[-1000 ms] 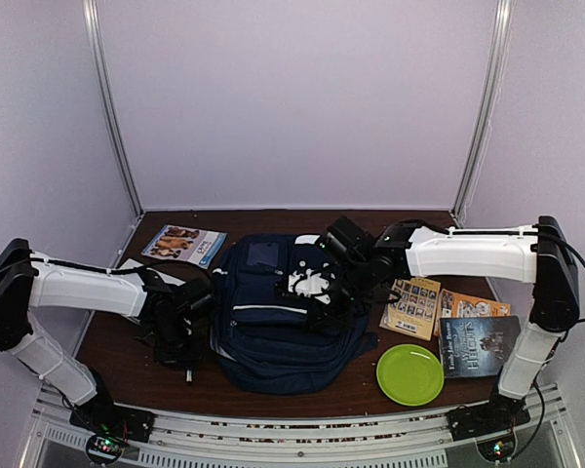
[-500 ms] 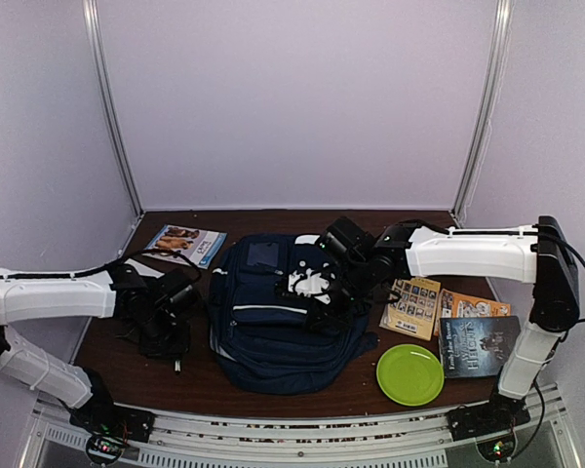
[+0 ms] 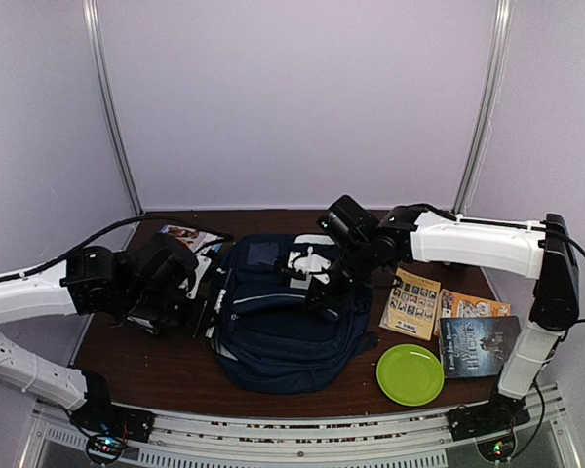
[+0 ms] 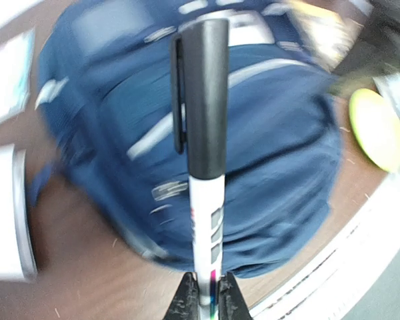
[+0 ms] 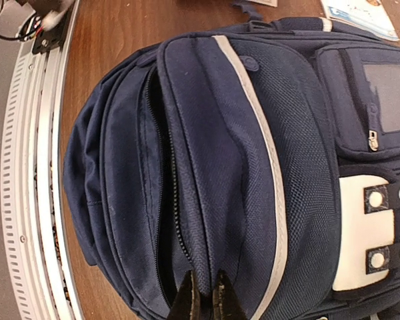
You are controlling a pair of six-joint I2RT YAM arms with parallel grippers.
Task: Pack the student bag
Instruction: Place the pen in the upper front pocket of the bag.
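- The student bag [image 3: 283,322] lies flat in the middle of the brown table [image 3: 156,370], between the two arms. It is navy, with a white stripe across it and a white dotted patch near its far end.
- Far left, a booklet [image 3: 180,234] with a dog picture peeks out behind the left arm, just beside the bag's far corner.
- The left gripper [image 4: 205,300] hangs above the table at the bag's left edge, jaws clamped on a marker [image 4: 205,133]. The marker's white barrel is pinched at the base and its black cap points out over the bag.
- On the bag, the right wrist view shows a zip [image 5: 167,193] gaping open along one compartment.
- The right gripper [image 5: 201,297] sits on the bag, fingers squeezed together with the tips right at that zip edge. Whether cloth is caught between them, I can't tell.
- Right of the bag are a yellowish book [image 3: 411,305], an orange book [image 3: 478,307] and a dark book [image 3: 478,346] overlapping it.
- A green plate [image 3: 409,374] sits near the front, just beside the bag's corner.
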